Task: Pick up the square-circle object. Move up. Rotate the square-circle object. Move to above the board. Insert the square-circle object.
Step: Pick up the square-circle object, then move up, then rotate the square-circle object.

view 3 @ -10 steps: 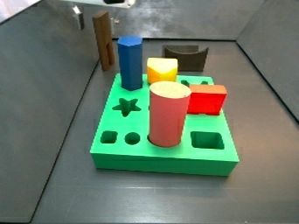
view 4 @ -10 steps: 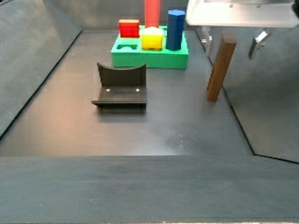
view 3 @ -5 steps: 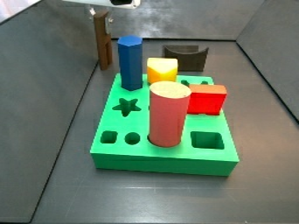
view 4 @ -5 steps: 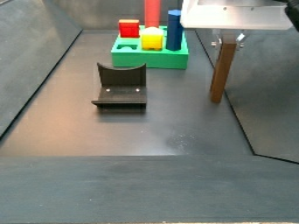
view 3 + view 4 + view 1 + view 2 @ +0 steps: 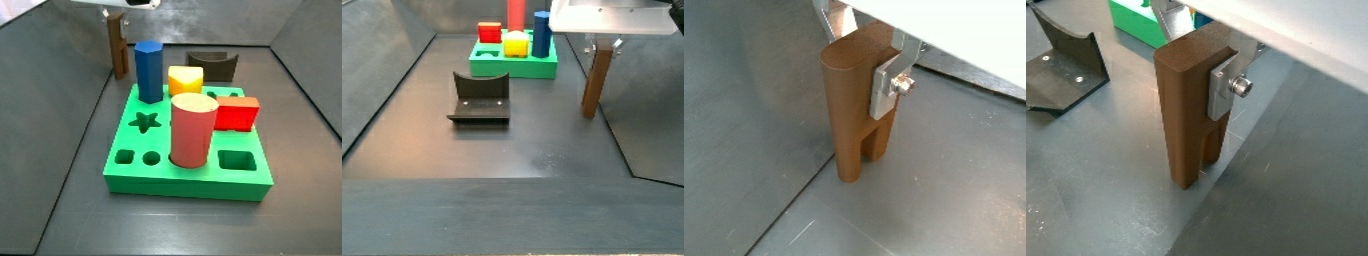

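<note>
Gripper [image 5: 1213,75] pinching the square-circle object [image 5: 1193,110] upright, prongs down.
The jaws clamp only its upper end; rotating could let it swing or slip before reaching the board [image 5: 134,172], which lies well apart from the jaws.

A dark grey floor [image 5: 516,140] with a dull sheen runs to grey side walls [image 5: 382,70] on all edges.
</note>
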